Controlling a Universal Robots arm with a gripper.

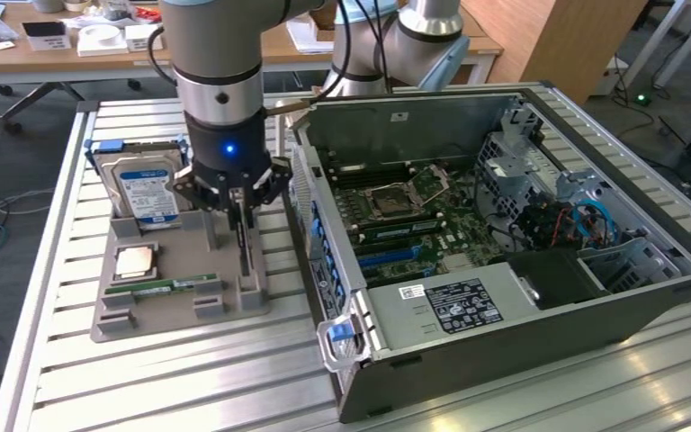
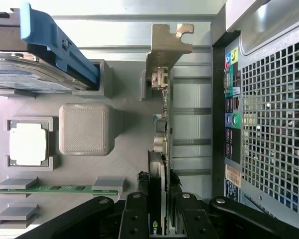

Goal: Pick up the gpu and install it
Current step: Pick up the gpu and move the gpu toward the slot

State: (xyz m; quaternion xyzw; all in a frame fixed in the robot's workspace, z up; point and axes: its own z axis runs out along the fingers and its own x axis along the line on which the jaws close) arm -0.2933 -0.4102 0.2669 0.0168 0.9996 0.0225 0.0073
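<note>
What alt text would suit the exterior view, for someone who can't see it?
A robot arm's gripper is closed on the gpu, a thin card standing on edge in a grey tray on a slatted table. The tray also holds a hard drive, a processor chip and a RAM stick. An open computer case sits at the exterior view's right.

The gpu [image 2: 162,127] has a dull metal bracket; the tray [image 2: 129,159] looks matt grey plastic.
</note>
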